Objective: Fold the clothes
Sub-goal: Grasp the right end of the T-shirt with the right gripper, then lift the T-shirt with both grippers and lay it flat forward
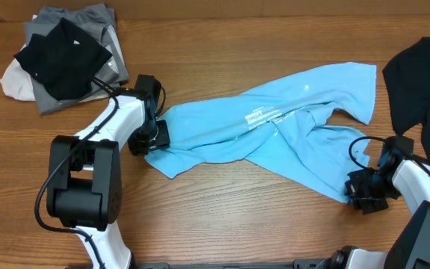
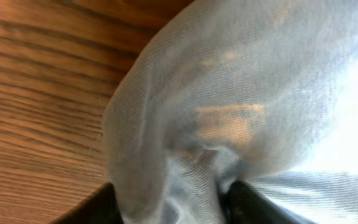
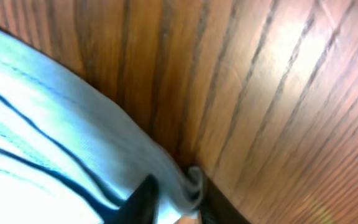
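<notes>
Left gripper (image 1: 157,135) is closing on the blue shirt's (image 1: 275,127) left end. The right gripper (image 1: 355,188) pinches its lower right edge. The shirt lies crumpled on the table (image 1: 222,217). Step in hand, as judged: grasp for spreading. The next move calls for an even lift and outward pull without slip.

The work surface is a wooden table (image 1: 222,213) with a brown finish and pronounced grain. Lighting is even. The right wrist view shows a pale sheen on the wood.
</notes>
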